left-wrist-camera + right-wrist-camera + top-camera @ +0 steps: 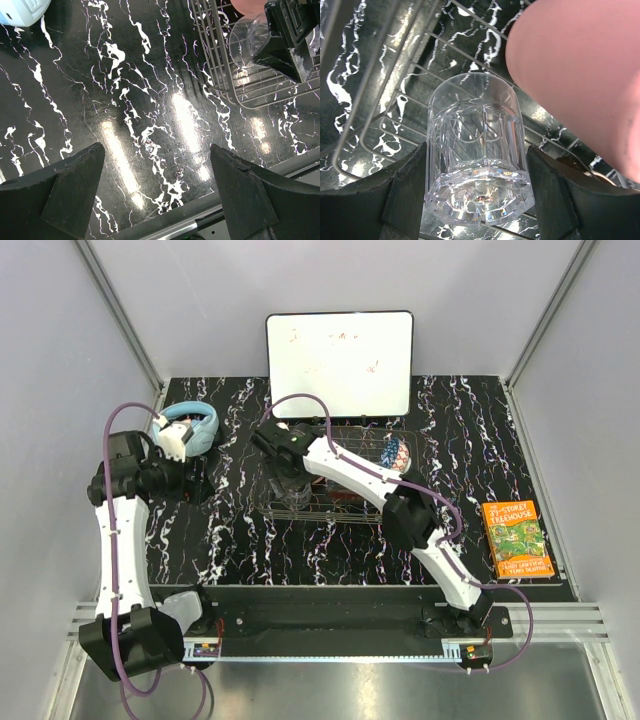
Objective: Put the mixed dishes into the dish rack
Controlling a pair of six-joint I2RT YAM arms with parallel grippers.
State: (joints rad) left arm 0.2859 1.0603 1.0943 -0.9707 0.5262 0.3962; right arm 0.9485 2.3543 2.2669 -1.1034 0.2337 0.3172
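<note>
My right gripper reaches into the left end of the silver wire dish rack. In the right wrist view its fingers press both sides of the clear glass mug, which stands base-up on the rack's wires. The pink cup is close beside the mug. A blue patterned bowl stands in the rack's right part. My left gripper is open and empty over bare table, left of the rack. The other dishes are hidden.
Light-blue headphones lie at the far left, behind the left arm. A white whiteboard stands behind the rack. An orange book lies at the right. The table's front rail shows below the left fingers.
</note>
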